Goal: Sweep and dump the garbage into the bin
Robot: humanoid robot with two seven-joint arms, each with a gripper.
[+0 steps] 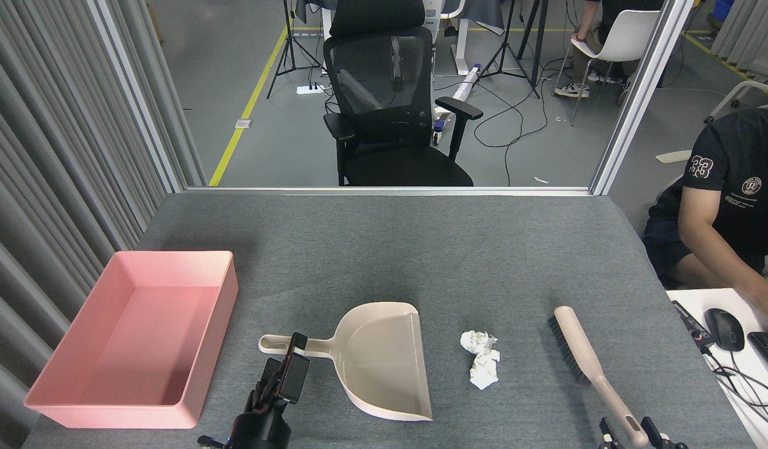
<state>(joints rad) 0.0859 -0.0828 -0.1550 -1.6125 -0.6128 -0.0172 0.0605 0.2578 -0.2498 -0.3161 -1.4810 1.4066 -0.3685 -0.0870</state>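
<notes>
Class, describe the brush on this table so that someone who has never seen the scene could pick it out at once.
Start at the grey table and find the big pink bin on its left side, then go right past the beige dustpan and the two paper wads. The brush lies furthest right. Unlike its neighbours, it is long and thin, with dark bristles along one edge.
</notes>
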